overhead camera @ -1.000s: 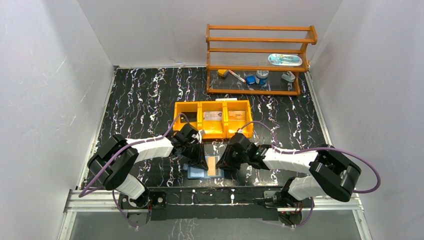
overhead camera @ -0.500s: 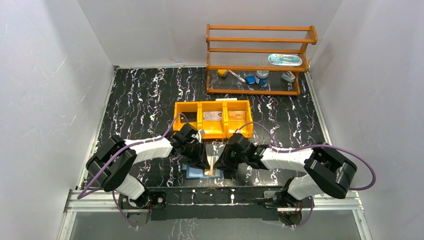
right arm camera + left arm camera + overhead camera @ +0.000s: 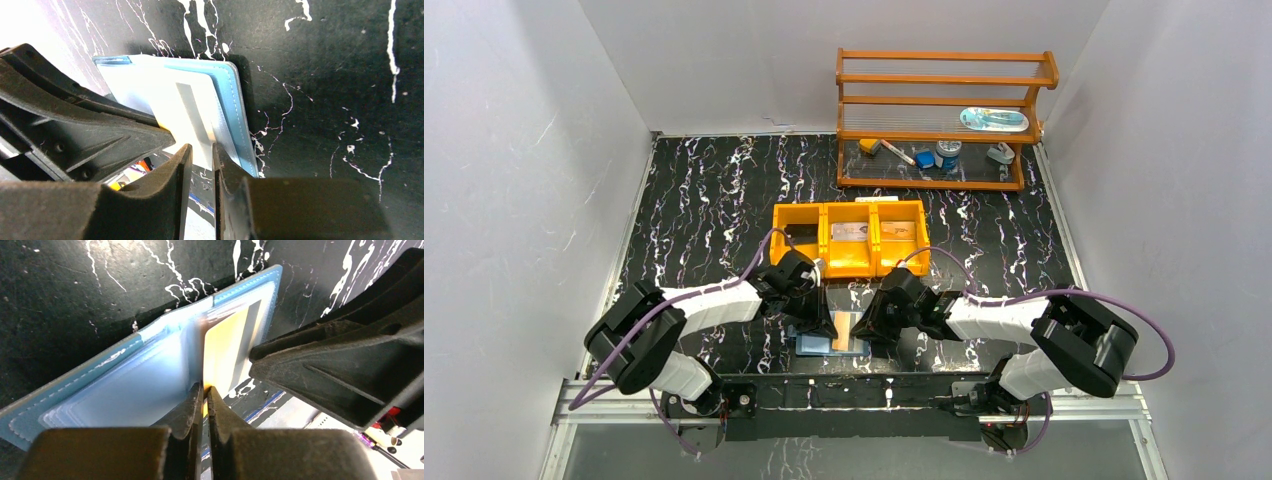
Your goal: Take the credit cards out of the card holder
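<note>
The blue card holder (image 3: 812, 347) lies open on the black marbled table near its front edge, pale blue inside in the left wrist view (image 3: 125, 385). An orange credit card (image 3: 844, 330) stands partly out of its right leaf (image 3: 225, 350); in the right wrist view it looks washed-out with a grey stripe (image 3: 192, 112). My left gripper (image 3: 824, 322) is shut on the card's near edge (image 3: 205, 388). My right gripper (image 3: 871, 333) has its jaws partly open, and one fingertip rests on the holder's right edge (image 3: 236, 120).
An orange three-compartment tray (image 3: 849, 262) stands just behind the grippers, with a flat silvery card in its middle (image 3: 849, 231) compartment and an orange one in its right (image 3: 897, 230). A wooden shelf (image 3: 944, 100) with small items is at the back right. The metal front rail (image 3: 854, 385) runs close below the holder.
My left gripper has hardly moved, and the orange card is still in the holder. The right gripper stays on the holder.
</note>
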Robot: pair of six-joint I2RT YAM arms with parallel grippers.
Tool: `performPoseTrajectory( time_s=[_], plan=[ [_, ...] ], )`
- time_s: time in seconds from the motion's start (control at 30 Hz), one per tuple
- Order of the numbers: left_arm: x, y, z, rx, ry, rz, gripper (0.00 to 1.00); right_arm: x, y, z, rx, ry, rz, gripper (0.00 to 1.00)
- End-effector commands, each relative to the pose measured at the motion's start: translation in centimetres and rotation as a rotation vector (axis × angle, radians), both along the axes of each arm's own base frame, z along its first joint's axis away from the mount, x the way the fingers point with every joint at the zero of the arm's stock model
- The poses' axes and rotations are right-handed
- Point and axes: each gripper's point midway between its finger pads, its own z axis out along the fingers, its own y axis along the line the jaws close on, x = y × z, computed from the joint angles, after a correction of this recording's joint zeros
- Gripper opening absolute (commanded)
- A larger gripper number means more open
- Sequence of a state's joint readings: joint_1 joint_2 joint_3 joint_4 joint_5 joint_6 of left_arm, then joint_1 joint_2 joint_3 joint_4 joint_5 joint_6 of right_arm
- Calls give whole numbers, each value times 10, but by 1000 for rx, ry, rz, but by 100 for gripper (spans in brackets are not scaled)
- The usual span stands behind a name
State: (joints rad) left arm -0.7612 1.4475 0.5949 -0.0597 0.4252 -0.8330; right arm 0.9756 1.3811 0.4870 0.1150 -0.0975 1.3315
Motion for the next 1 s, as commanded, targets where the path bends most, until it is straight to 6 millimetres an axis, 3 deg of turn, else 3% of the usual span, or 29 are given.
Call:
performPoseTrajectory(
  time_s=[0.0,0.53,0.63,0.87,0.97],
  plan=[
    [6,4,8,16,-59,2,0,-8,-13,-19,-70,27,2,30],
    [8,33,10,154,-115,13,0,-5,-16,-17,-95,6,4,30],
    [7,31,12,142,-113,4,0,3,-7,1,-57,-56,34,32],
    [8,27,15,126,-115,-2,0,27,22,69,72,-271,101,34],
    [9,28,17,131,-118,-1,0,27,35,76,115,-286,149,34]
  ],
)
